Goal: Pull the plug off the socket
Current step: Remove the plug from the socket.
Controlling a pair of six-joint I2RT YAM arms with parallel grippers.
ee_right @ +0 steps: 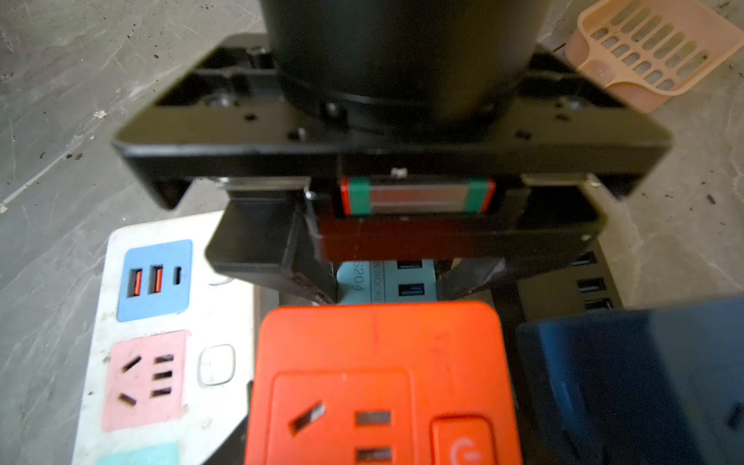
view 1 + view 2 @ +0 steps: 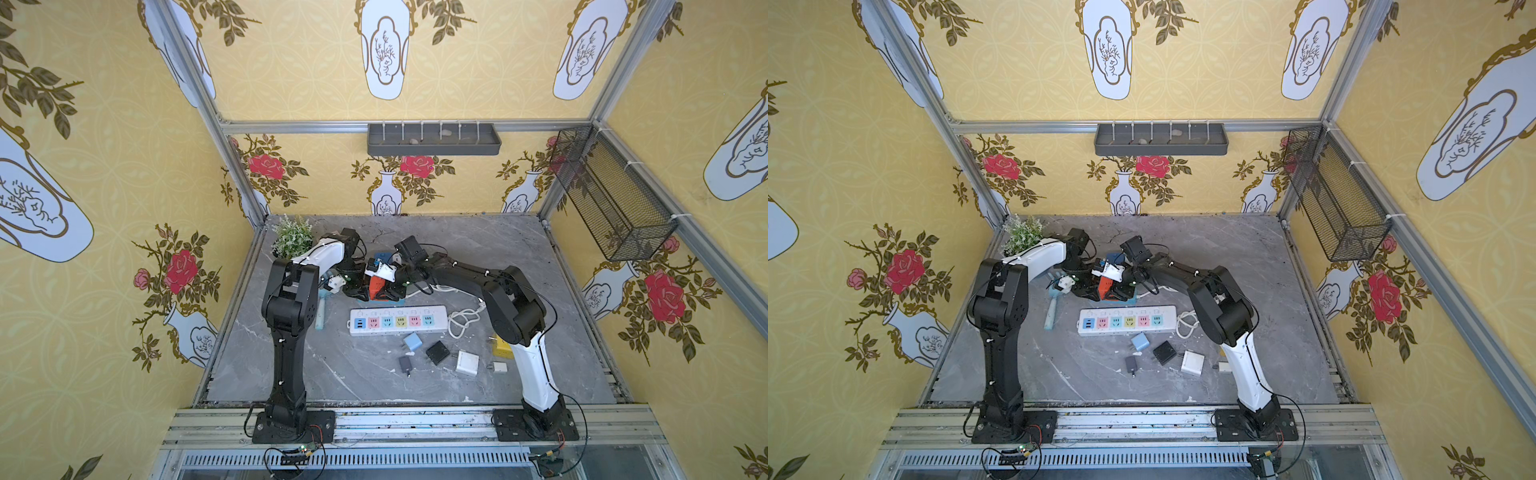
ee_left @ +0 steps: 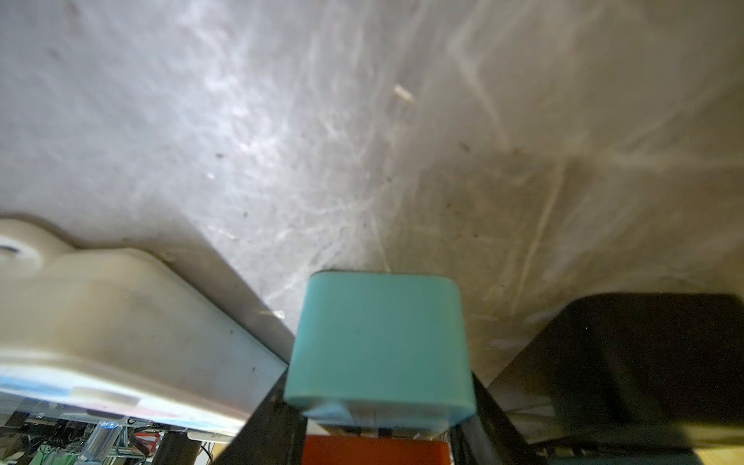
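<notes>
While the left hand (image 3: 378,406) is clamping at a middling width on the teal socket (image 3: 378,330), its black fingers (image 3: 265,426) pressing on both sides, the orange plug is sitting pushed home in the socket, with no gap showing between them. The pair is lying toward the far middle of the surface (image 2: 498,257), between the two arms; whether the socket is resting on the surface or is lifted I cannot tell.

The right hand (image 1: 376,362) is reaching in from the right and appears to be gripping the plug at a middling width, its own fingers (image 1: 509,362) lying flush along the orange flanks. A dark blue block (image 1: 644,382) is crowding in just beside the socket.

Both holds are looking set, so the step in hand is bracing for the pull, which is not yet done. The next move is calling for the right hand to draw the plug straight out along its pins while the left hand is keeping the socket steady; any twist is risking a bind or a slip.

Just nearer, a white power strip (image 2: 398,321) is lying with nothing plugged in. Nearer again, loose adapters (image 2: 437,352) are lying scattered, and a plant (image 2: 293,237) is standing at the far left.
</notes>
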